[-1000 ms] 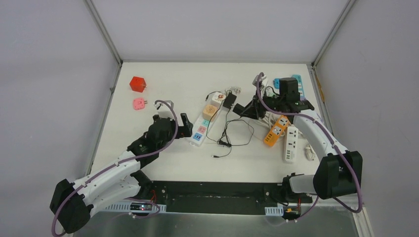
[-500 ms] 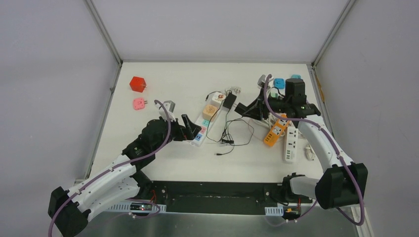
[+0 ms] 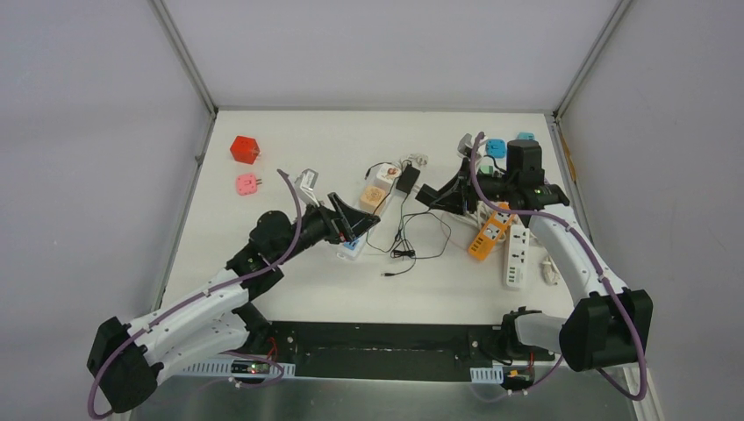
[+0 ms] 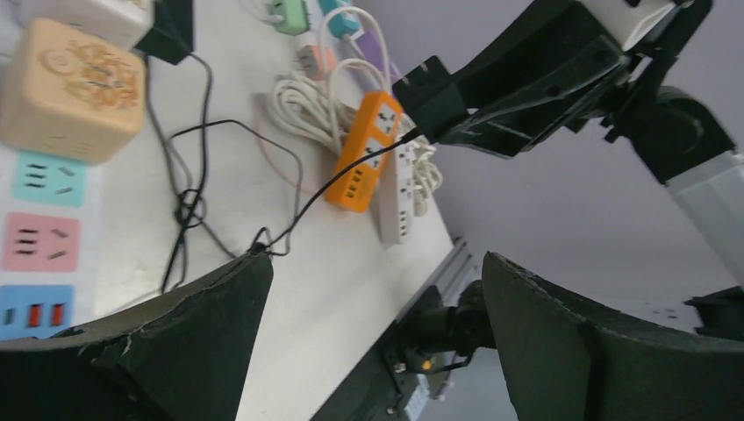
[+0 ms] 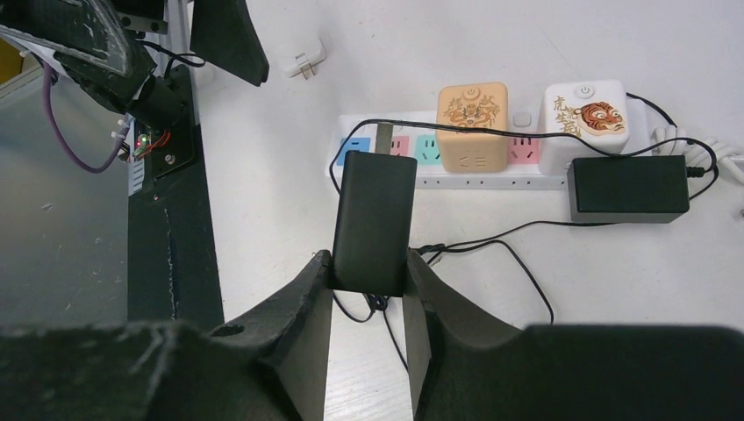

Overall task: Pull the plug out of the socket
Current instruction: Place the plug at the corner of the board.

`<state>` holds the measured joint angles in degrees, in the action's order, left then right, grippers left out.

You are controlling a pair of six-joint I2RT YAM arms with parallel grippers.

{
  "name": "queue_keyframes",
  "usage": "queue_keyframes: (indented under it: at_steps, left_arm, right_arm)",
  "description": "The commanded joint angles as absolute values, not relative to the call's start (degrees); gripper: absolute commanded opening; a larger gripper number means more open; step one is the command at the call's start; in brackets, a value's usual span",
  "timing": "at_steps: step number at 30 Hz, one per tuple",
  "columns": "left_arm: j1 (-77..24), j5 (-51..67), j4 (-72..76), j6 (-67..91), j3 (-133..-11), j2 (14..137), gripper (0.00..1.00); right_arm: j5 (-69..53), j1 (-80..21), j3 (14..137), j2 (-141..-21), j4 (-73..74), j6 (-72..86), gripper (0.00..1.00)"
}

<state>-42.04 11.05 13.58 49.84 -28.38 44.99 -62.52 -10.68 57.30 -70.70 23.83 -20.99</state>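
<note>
On my far left a red cube adapter [image 3: 244,149] and a pink adapter [image 3: 246,184] sit well apart from everything else. My left gripper [image 4: 375,263] hangs over the near end of the multicoloured power strip [image 5: 465,181] with its jaws spread wide and nothing between them. I can see bare table through the gap.

A beige cube adapter [image 5: 472,127] and a white tiger-print cube adapter [image 5: 586,114] are plugged into that strip side by side. A black power brick [image 5: 627,189] lies just beside them on the table.

My right gripper [image 5: 368,263] is closed on the black plug [image 5: 375,210], one finger on each flat side. The plug is out of its socket and held in the air to the right of the strip, prongs showing. Its thin black cable [image 3: 412,237] trails down to the table.

Further right lie an orange power strip [image 4: 364,153] and a white power strip [image 3: 516,254], next to each other.
</note>
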Motion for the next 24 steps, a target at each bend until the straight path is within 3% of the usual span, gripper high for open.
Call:
queue_keyframes:
  at_steps: [1,5,24]
  left_arm:
    - [-43.88,10.49,33.68,58.5,-28.47,50.56,0.94]
    - [-44.45,9.43,43.37,62.66,-29.47,57.52,0.94]
    - [-48.67,2.68,55.07,71.04,-36.19,78.95,0.9]
  right_arm:
    - [-65.72,-10.37,57.05,-69.21,21.8,-21.09,0.0]
    - [-65.83,-10.37,57.04,-69.13,21.71,-21.09,0.0]
    - [-66.43,-10.41,56.69,-69.3,21.63,-21.45,0.0]
